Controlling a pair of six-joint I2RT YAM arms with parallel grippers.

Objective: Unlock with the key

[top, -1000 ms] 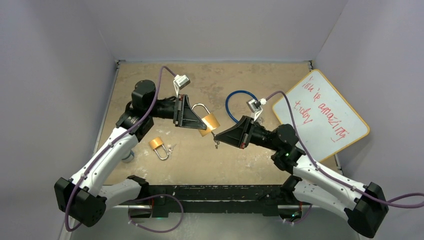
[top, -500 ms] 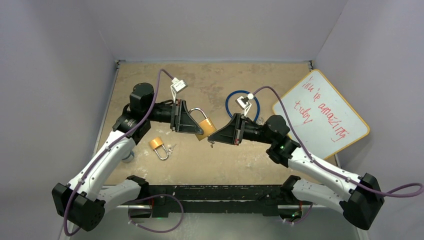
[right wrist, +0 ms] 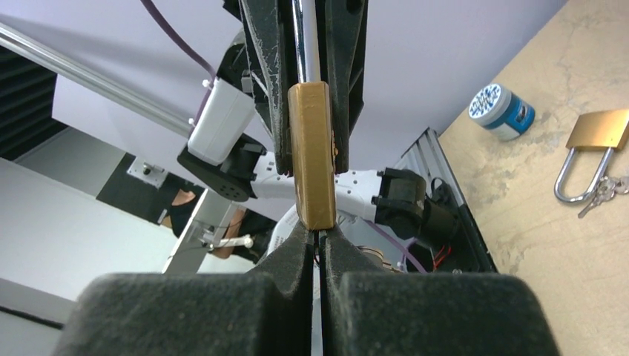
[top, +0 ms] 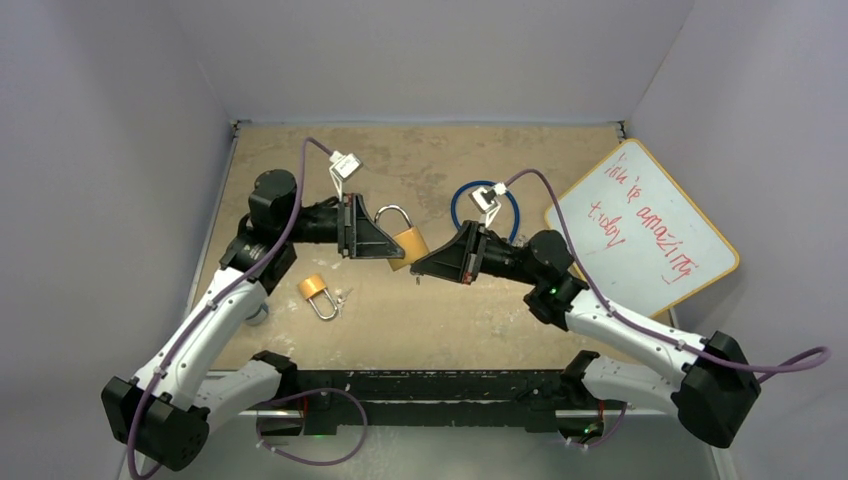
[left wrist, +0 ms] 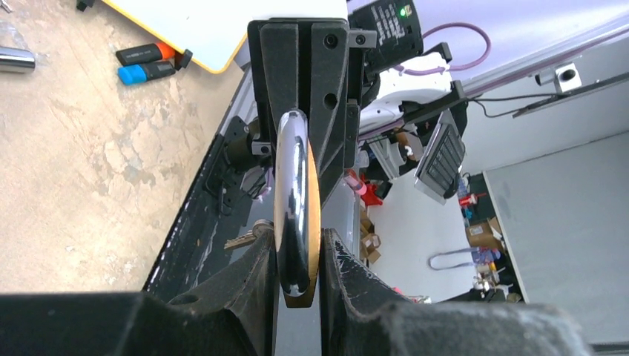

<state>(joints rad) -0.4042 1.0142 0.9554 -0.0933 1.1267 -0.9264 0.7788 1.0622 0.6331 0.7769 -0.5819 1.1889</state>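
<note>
— Top external gives you the widest read: the sandy desk [top: 440, 320] fills most of it, and a whiteboard [top: 640, 225] with red writing leans at its right edge.

— Next, your arms. The left arm [top: 215, 320] and right arm [top: 620, 325] reach in from the near edge and meet above the middle of the desk. A blue cable loop [top: 453, 215] lies behind the right one.

— Where is your lock?

— Up off the desk, between the two arms. Your left fingers [left wrist: 248, 285] are grasping the brass padlock [top: 408, 243], one on each flat side. Its shackle points toward that wrist and the body's bottom end faces the right arm. Your right fingers [right wrist: 297, 259] are clenched tight, tips up against that bottom end.

— Anything smaller?

— A second padlock [top: 314, 289] lies flat on the desk near your left arm, with a small bunch of keys [right wrist: 602, 191] at its shackle. A blue-lidded jar [right wrist: 501, 110] stands near it. An orange-capped marker [left wrist: 145, 53] and a blue marker [left wrist: 152, 72] lie side by side by the whiteboard's edge.

— And the key?

— Left wrist shows you a key [left wrist: 245, 239] poking out beside the padlock's bottom end, pinched at the right fingers' tip. Whether it sits in the keyhole, you cannot tell.
</note>
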